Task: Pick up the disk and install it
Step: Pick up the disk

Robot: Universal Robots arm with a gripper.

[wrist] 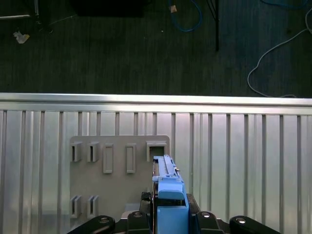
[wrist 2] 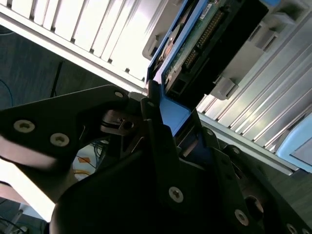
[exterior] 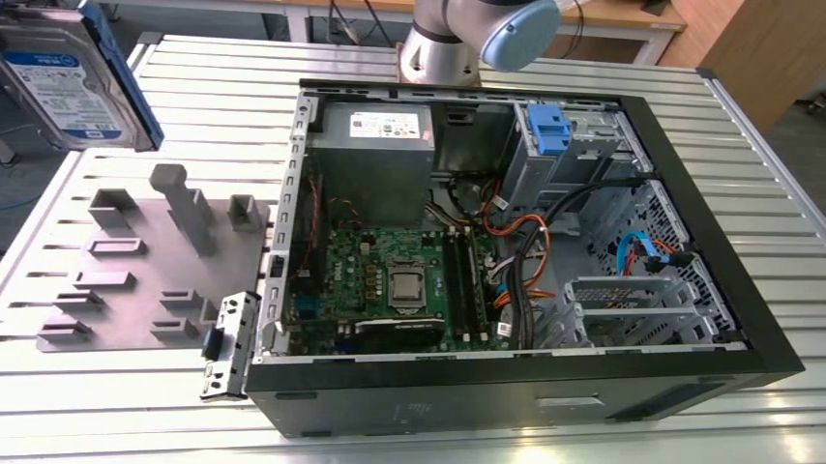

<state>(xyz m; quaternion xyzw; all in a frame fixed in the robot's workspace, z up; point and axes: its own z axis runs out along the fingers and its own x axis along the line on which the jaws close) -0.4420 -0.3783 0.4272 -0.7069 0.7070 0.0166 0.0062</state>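
Note:
The disk [exterior: 75,75], silver-grey with a white-and-blue label and blue side rails, hangs high in the air at the exterior view's upper left, above the table's edge. In the second wrist view my black gripper [wrist 2: 173,119] is shut on the disk [wrist 2: 204,44], its fingers pressing on the blue rail, and the circuit-board side shows. The first wrist view looks down along the disk [wrist: 167,178] edge-on in the gripper [wrist: 169,207], above a grey fixture plate [wrist: 119,180].
An open computer case [exterior: 722,290] lies on the slatted aluminium table [exterior: 130,387], with a motherboard, cables, a grey power-supply box [exterior: 374,130] and a drive cage with a blue latch [exterior: 548,130]. A grey fixture plate [exterior: 130,280] with upright holders lies beside the case. A loose metal bracket [exterior: 227,343] lies nearby.

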